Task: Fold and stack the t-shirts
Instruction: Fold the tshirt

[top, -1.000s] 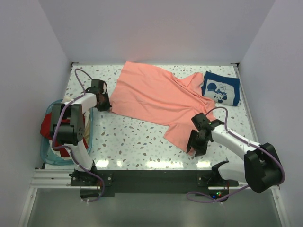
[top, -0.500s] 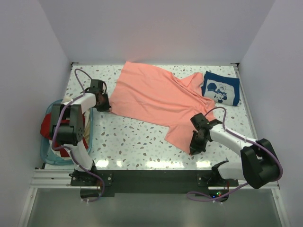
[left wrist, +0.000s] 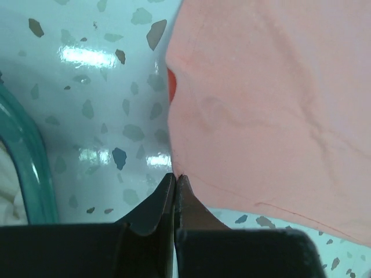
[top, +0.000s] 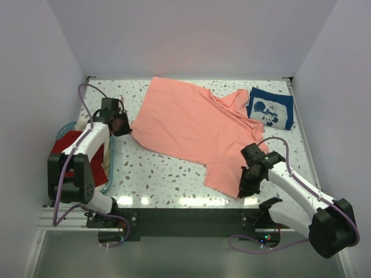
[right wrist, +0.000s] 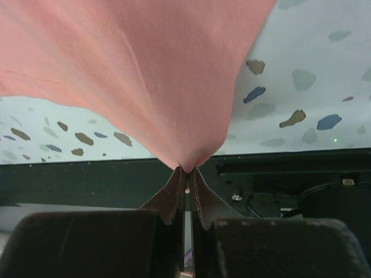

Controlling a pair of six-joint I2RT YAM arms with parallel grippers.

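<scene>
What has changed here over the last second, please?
The right pincer closed on the near hem of the plain salmon-pink cloth t-shirt and drew that corner toward the near edge of the speckled table. The left pincer stayed shut on the shirt's left corner, lifting it off the table. The folded navy blue printed t-shirt and the teal plastic basket did not move.

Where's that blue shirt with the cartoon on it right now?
In the top view, the blue cartoon t-shirt lies folded at the far right corner of the table, just beside the spread pink t-shirt.
</scene>
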